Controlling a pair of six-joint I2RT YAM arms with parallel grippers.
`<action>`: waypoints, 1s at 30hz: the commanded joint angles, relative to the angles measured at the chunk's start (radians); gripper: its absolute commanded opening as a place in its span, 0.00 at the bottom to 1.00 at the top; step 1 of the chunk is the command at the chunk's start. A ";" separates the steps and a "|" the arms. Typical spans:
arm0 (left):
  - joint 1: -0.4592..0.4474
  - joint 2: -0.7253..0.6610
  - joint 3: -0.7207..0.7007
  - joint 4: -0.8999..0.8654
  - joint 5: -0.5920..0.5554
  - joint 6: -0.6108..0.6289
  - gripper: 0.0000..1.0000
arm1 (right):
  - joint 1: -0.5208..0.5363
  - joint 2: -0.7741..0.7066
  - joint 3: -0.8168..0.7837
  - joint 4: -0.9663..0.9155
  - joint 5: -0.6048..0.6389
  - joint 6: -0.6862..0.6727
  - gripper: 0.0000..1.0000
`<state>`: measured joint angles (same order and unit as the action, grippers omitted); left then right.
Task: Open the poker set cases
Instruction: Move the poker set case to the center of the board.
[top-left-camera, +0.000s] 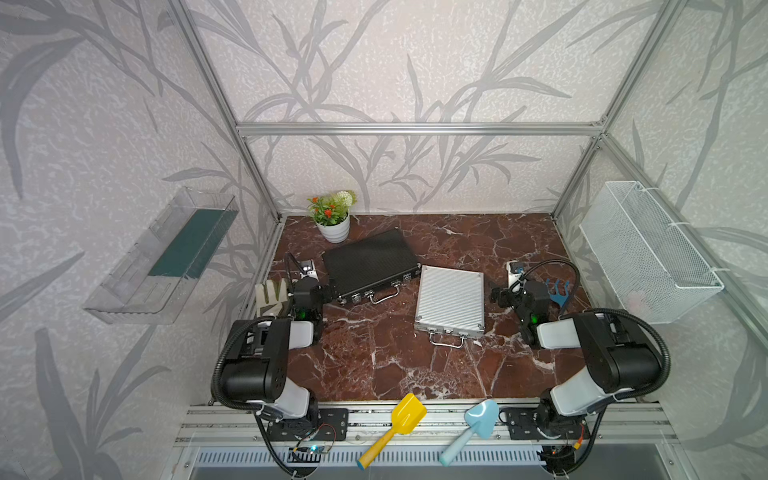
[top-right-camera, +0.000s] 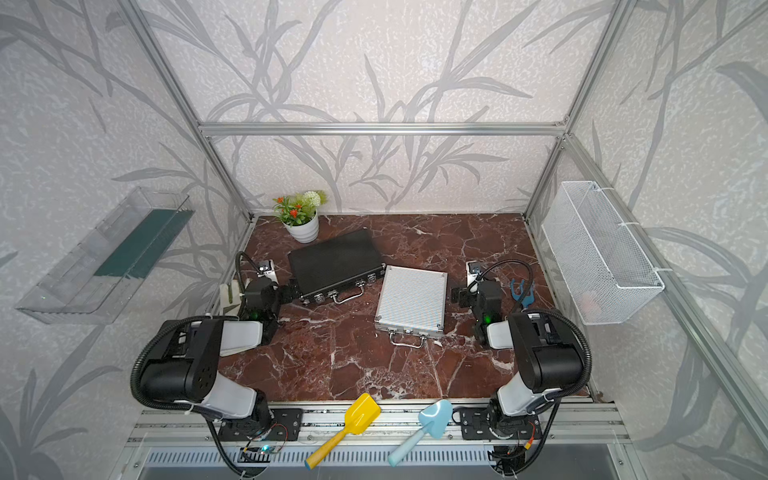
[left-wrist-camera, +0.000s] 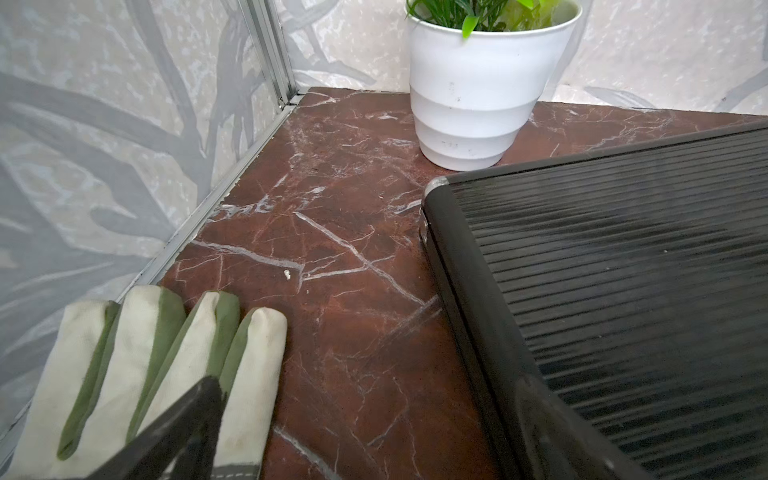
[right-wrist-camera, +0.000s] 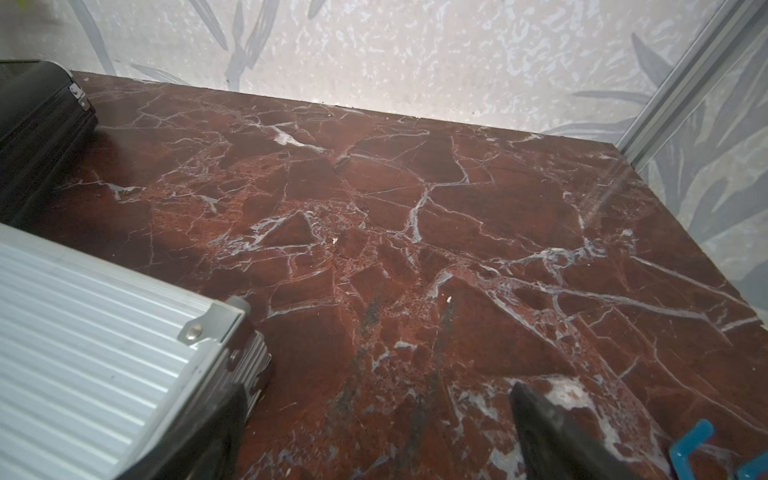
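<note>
A: What's closest?
B: 2 toys on the front rail (top-left-camera: 444, 419): a yellow scoop (top-left-camera: 409, 411) and a blue scoop (top-left-camera: 482, 417), both nearer than the silver case (top-left-camera: 451, 301).
A: And the 2 cases?
B: Shut, flat on the table (top-left-camera: 374, 353). The black case (top-left-camera: 370, 264) lies behind and left of the silver case, corners just beside each other.
A: Grippers?
B: The left gripper (left-wrist-camera: 370, 384) sits well left of the silver case, at the black case's end, jaws wide, holding nothing. The right gripper (right-wrist-camera: 374, 399) is just right of the silver case, equally wide, empty.
</note>
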<state>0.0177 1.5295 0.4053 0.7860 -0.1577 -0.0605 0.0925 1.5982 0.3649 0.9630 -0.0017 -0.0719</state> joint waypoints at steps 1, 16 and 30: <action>-0.001 -0.012 0.012 -0.007 0.008 0.001 0.99 | 0.004 -0.012 0.011 0.014 -0.001 -0.002 0.99; 0.001 -0.012 0.014 -0.012 0.014 -0.001 0.99 | 0.004 -0.013 0.011 0.013 -0.003 -0.001 0.99; -0.010 -0.188 0.382 -0.681 0.022 -0.018 0.85 | -0.027 -0.310 0.066 -0.401 0.050 0.157 0.99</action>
<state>0.0200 1.4658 0.6563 0.3817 -0.1486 -0.0708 0.0818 1.4261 0.3775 0.7715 0.0261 -0.0189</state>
